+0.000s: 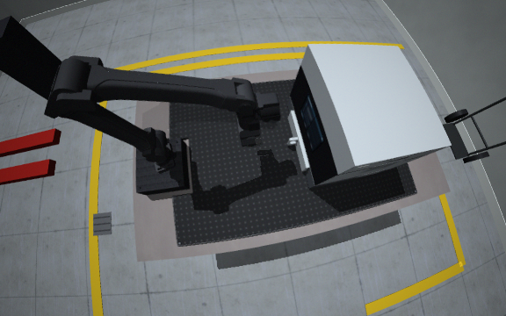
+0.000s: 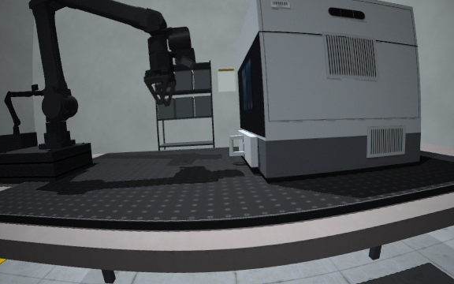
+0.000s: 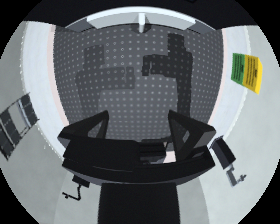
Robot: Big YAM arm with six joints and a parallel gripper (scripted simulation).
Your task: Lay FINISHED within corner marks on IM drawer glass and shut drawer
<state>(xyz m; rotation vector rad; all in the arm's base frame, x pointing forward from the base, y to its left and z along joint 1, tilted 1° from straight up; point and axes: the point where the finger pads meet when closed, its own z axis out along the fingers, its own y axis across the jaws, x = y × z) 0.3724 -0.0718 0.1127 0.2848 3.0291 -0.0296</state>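
The gel imager IM, a big white and grey box with a dark front window, stands upright on the right of the black mat. Its white drawer front, with a small handle, sits low on the front and looks pushed in against the body. No glass shows. The cassette FINISHED shows in no view. My gripper is open and empty. It hangs high above the mat, pointing down, well back from the drawer front.
The black perforated mat covers the table. The arm's base block stands at its left edge. A shelf rack stands behind the table. Red forks and a hand truck are on the floor.
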